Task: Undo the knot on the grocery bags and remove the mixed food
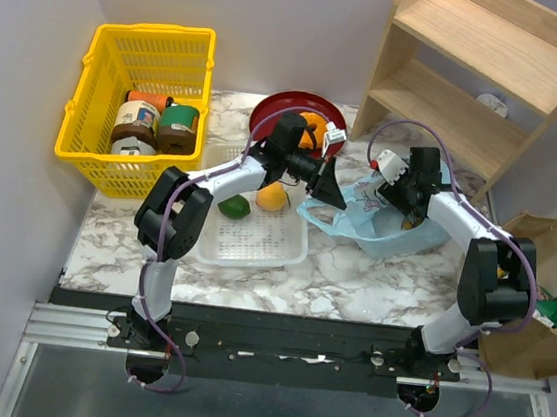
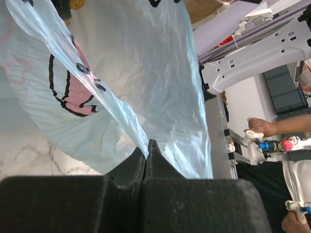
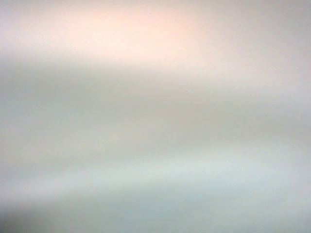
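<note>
A yellow basket stands at the far left of the marble table and holds several jars with brown, green and orange labels. Just right of it, at the back, a red bowl holds a round orange thing, partly hidden behind the left arm. In front of the bowl a white perforated tray holds a green lime and, near it, an orange. The light-blue plastic bag lies crumpled on the table between the two arms, just right of the tray; its contents cannot be made out from above. The brown paper bag stands open at the right edge of the table, with something green showing at its mouth. A wooden shelf stands at the back right.

The left gripper reaches over the tray to the left edge of the plastic bag. In the left wrist view its fingers are pressed fully together, and the left gripper pinches a fold of the bag's thin film, which stretches up and away from the tips, showing dark-outlined pink print.

The right gripper points down into the top of the plastic bag. The right wrist view is a pale blur, and from above its fingers are hidden, so how far they are apart, or whether they hold anything, cannot be told
</note>
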`<move>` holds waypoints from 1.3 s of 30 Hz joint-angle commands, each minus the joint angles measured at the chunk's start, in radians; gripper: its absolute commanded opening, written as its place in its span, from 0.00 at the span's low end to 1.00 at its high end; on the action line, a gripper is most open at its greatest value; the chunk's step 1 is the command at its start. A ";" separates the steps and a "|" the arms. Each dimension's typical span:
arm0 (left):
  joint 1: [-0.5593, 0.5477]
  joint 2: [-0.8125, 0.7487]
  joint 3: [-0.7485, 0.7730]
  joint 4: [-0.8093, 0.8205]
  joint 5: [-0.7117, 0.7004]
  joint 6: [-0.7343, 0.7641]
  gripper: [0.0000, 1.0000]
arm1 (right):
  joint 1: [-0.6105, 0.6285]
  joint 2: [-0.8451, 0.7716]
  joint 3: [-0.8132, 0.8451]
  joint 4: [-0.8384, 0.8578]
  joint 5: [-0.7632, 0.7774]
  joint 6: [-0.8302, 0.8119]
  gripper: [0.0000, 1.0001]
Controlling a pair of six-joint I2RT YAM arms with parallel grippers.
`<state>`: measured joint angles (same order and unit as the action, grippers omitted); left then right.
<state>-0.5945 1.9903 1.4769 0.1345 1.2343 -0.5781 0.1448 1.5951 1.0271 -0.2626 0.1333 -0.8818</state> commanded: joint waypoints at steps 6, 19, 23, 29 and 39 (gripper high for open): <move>0.007 0.015 0.016 0.011 0.022 -0.006 0.00 | -0.013 0.108 0.119 -0.114 -0.200 -0.063 0.40; 0.005 -0.015 0.017 -0.090 -0.045 0.110 0.00 | -0.011 -0.256 0.105 -0.490 -0.622 0.107 0.03; -0.001 -0.033 0.020 -0.119 -0.065 0.142 0.00 | -0.011 -0.365 0.146 -0.592 -0.757 0.187 0.03; -0.004 -0.048 0.026 -0.159 -0.085 0.182 0.00 | -0.011 -0.426 0.254 -0.661 -0.860 0.323 0.04; -0.001 -0.186 0.216 -0.344 -0.174 0.347 0.60 | -0.010 -0.448 0.456 -0.659 -0.911 0.454 0.01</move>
<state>-0.5911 1.9362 1.5677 -0.0975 1.1297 -0.3748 0.1360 1.1652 1.4216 -0.8917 -0.7124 -0.4961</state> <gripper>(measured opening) 0.537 0.122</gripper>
